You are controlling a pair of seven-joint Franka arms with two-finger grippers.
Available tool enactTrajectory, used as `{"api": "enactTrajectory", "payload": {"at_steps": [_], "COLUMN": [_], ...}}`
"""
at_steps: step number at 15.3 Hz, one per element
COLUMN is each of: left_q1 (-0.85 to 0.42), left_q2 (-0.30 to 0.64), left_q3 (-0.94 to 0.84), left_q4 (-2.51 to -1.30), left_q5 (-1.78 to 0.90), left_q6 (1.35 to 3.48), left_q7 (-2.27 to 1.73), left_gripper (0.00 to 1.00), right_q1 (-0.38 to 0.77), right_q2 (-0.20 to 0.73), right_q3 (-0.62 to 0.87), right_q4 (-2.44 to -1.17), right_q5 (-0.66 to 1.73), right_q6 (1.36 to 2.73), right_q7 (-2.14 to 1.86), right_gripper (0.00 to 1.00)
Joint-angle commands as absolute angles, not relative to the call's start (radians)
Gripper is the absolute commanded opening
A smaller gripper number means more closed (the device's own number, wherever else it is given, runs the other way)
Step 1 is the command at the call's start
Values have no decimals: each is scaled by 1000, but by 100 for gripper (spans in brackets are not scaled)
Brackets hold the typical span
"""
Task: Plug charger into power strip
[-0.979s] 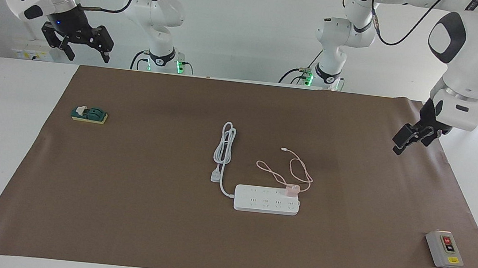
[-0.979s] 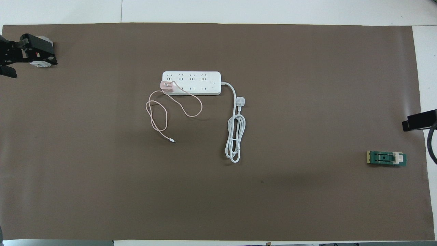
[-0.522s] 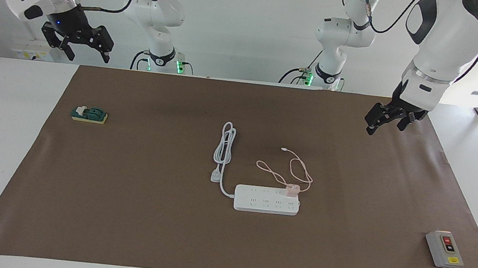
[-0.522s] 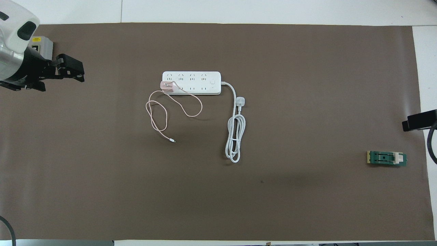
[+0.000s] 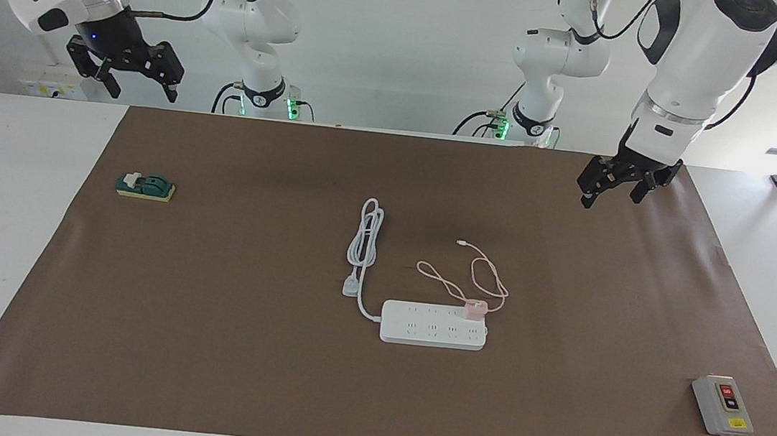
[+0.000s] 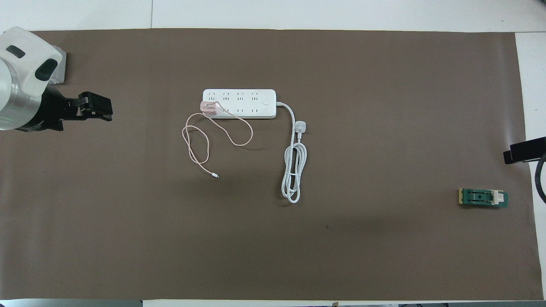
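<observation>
The white power strip (image 5: 433, 325) lies flat mid-mat, and the pale pink charger (image 5: 474, 309) sits right on top of it at the end toward the left arm, its thin pink cable (image 5: 469, 273) looping off on the strip's robot-ward side. The left gripper (image 5: 614, 184) hangs in the air over bare brown mat (image 5: 202, 343), well apart from the strip toward the left arm's end, jaws spread wide and holding nothing. The right gripper (image 5: 131, 73) waits high up, well off from the strip past the right arm's end, fingers parted and empty too, while the grey switch box (image 5: 722, 405) and a green block (image 5: 145, 187) sit well clear of the strip.
</observation>
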State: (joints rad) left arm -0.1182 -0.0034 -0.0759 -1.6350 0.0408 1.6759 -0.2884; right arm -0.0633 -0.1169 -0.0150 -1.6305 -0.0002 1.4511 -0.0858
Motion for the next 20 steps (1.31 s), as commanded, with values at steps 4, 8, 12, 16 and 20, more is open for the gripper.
{"api": "enactTrajectory", "payload": {"at_steps": [4,8,12,16,20], "left_q1": [-155,-129,-84,-77,-77], "left_q2": [-49,-54,-52,-49,-49], "left_q3": [41,31,-5,-18,-32], "left_q4": [-1628,-1626,-1626,-1626,-1605], "left_q5": [60,31,26,25,-15], "left_q6": [1603,1578,1577,1575,1501], "left_q7": [-133,-147,-138,-140,-141], "left_gripper": [100,100,100,100,100], "right_q1": [-86,-86,-86,-86,-86], "right_q2": [-127,-129,-129,-129,-129], "right_q3": [-9,-9,-9,-9,-9], "right_q4": [-1641,-1641,-1641,-1641,-1641], "right_q5": [-15,-15,-15,-15,-15], "right_q6": [1456,1456,1457,1457,1457], "right_q7": [-101,-98,-98,-100,-100], "right_gripper": [100,100,100,100,100]}}
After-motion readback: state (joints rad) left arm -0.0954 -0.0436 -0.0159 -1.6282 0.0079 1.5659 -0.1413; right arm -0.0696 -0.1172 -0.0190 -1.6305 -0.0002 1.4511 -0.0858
